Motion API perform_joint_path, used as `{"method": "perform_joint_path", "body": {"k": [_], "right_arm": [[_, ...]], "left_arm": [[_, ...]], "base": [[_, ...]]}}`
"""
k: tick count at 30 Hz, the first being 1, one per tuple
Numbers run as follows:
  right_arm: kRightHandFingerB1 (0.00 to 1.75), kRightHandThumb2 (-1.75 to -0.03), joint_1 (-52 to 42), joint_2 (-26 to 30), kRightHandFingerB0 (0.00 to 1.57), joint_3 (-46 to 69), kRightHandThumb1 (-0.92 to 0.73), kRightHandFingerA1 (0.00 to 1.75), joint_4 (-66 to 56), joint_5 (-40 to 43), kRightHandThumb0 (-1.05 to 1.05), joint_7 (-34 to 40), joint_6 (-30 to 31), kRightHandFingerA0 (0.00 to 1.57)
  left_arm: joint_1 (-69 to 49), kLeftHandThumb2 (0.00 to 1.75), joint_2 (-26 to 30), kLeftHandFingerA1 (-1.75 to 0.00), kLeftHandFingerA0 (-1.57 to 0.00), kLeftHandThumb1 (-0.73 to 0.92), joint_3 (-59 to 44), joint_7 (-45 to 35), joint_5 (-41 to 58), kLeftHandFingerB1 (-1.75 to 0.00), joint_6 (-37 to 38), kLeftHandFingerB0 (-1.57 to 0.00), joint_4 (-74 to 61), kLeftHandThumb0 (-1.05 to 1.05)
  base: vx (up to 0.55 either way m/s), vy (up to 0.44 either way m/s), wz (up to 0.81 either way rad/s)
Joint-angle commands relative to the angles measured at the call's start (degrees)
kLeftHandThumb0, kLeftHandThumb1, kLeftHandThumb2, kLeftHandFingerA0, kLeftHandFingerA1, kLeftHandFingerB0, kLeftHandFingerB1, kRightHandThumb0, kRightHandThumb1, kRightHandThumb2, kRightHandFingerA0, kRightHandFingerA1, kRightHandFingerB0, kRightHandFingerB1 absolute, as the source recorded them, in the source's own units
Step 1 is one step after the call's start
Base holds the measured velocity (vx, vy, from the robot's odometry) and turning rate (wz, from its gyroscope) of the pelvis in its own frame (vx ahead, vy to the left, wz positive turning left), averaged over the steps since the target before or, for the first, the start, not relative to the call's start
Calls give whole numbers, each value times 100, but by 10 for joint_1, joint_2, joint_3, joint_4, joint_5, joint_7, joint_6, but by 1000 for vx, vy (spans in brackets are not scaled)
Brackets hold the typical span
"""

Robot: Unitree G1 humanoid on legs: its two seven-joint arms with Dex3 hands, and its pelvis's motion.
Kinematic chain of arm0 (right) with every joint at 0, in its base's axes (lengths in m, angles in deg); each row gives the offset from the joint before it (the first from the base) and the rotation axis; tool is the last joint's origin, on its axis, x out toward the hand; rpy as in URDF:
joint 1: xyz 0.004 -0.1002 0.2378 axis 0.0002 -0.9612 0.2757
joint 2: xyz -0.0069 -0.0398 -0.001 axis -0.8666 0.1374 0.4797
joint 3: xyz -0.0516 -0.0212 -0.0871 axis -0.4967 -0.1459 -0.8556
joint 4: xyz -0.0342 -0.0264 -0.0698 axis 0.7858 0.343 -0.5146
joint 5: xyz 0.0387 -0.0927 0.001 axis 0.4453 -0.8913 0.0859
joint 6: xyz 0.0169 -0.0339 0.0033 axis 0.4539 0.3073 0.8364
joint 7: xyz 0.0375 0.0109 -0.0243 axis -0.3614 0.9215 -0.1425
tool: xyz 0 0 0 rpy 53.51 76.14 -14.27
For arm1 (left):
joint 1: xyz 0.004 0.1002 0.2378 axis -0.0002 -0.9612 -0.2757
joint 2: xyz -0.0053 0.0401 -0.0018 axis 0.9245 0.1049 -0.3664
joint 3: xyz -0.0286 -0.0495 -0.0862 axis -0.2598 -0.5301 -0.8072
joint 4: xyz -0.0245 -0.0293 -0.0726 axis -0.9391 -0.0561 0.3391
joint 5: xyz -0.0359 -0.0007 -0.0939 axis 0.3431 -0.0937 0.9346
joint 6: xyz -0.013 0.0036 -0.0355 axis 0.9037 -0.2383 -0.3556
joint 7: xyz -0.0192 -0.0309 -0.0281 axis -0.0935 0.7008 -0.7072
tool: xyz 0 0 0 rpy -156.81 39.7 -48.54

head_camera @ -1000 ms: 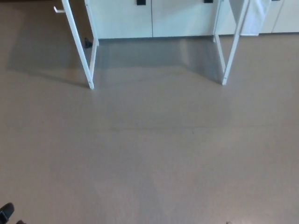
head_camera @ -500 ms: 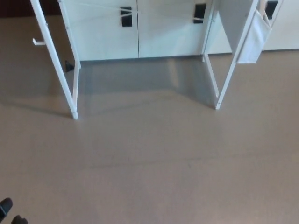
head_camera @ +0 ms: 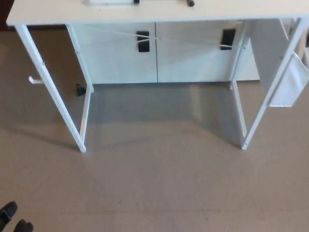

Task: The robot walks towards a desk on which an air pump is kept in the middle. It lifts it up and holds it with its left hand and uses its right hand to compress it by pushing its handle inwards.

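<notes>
A white desk (head_camera: pixel 58 17) spans the top of the head view, and only the front strip of its top shows. At the picture's upper edge a pale object (head_camera: pixel 108 2) and a small black part (head_camera: pixel 190 3) lie on the desk, both cut off; I cannot tell whether either is the air pump. A small black piece of my left hand (head_camera: pixel 10 218) shows in the bottom left corner, well above the floor and far from the desk. My right hand does not show.
The desk stands on thin white legs, front left (head_camera: pixel 53 92) and front right (head_camera: pixel 270 92). A white pouch (head_camera: pixel 289 82) hangs at its right side. White cabinets (head_camera: pixel 183 58) with black handles stand behind. A small black object (head_camera: pixel 79 89) sits on the brown floor (head_camera: pixel 159 193).
The whole picture has shifted downward as the camera moved: the desk legs sit lower and look larger, and the desk top has come into view. My left hand stays in the bottom left corner.
</notes>
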Motion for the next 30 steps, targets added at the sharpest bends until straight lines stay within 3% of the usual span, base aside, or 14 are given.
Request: {"method": "perform_joint_path", "body": {"k": [1, 11, 12, 14, 15, 19, 30], "right_arm": [[34, -64, -25, 1, 33, 0, -79, 44, 4, 3, -25, 3, -3, 56], [36, -61, -78, 4, 36, 1, -72, 49, 23, 0, -32, -2, -45, 60], [48, -83, -80, 4, 32, 2, -54, 61, 29, 0, -45, -2, -51, 55], [48, -83, -80, 3, 32, 3, -54, 61, 39, 3, -45, -2, -58, 55], [36, -61, -74, 5, 37, 2, -70, 50, 48, 0, -34, 0, -62, 60], [37, -60, -66, 3, 38, -3, -69, 51, 54, -5, -35, 9, -68, 59], [38, -61, -66, -6, 40, -5, -70, 52, 80, -1, -34, 12, -92, 62]], "left_arm": [[-20, 70, 9, -35, -26, 84, -3, 0, 5, -32, -9, -23, -4, -23], [-73, 72, 5, -35, -27, 84, 12, -1, -12, -33, 3, -24, -6, -27], [-81, 72, 1, -36, -25, 83, 10, 1, -3, -33, -10, -21, -25, -28], [-92, 72, -3, -36, -25, 83, 8, 4, 11, -33, -29, -21, -53, -28], [-111, 73, -12, -36, -19, 79, 6, 0, 26, -33, -38, -18, -95, -33], [-150, 73, -13, -35, -20, 80, 0, -21, 60, -32, -71, -16, -186, -33], [-114, 71, 19, -36, -27, 84, -27, 19, 52, -34, -111, -24, -154, -30]], "base": [[378, -44, -21], [419, 129, -23], [472, 260, 4], [436, 233, 8], [416, 218, 12], [224, 66, 8], [97, -121, -3]]}}
